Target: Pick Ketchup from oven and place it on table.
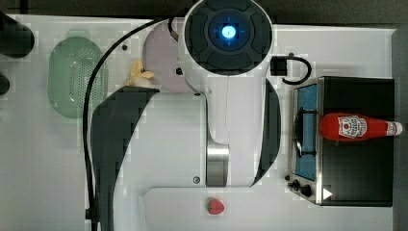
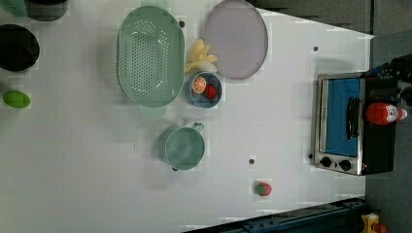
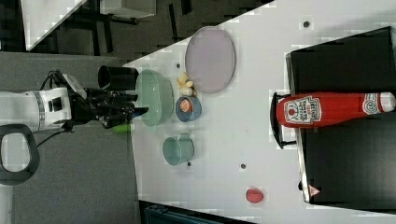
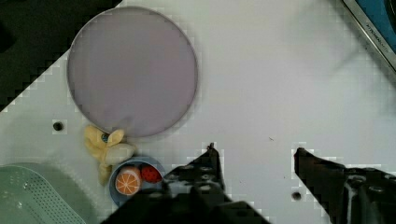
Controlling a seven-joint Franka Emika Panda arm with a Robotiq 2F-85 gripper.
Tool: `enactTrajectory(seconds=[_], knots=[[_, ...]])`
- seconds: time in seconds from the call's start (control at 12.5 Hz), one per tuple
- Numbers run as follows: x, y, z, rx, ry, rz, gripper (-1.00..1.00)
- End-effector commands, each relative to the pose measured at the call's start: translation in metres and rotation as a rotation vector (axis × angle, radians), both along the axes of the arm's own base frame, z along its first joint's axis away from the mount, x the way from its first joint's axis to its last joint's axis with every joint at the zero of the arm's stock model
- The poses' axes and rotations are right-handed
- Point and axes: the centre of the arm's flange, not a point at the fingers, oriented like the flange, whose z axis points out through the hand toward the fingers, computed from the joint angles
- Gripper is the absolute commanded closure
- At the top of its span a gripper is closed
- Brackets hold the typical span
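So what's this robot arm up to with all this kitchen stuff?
Nothing is being held yet. A ketchup bottle lies on its side on top of the toaster oven, untouched. The gripper hangs over the white table with its jaws open and empty, near a round grey-lilac plate and a small blue bowl of fruit, apart from the bottle.
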Motion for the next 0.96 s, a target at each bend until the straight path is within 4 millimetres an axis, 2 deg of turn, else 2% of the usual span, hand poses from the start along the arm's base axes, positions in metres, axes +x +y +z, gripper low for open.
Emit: enactTrajectory(seconds=[0.08,0.24,0.48,0.64,0.96], knots=[[-0.122,-0.037,0.075,0.000,0.034,-0.101,-0.58],[-0.122,-0.040,0.075,0.001,0.032,-0.106,-1.00],[-0.120,-0.067,0.074,0.014,0.012,-0.158,-1.00],[-0.117,-0.101,0.072,0.027,-0.024,-0.220,-1.00],[-0.109,-0.188,0.053,0.039,-0.102,-0.383,-1.00]])
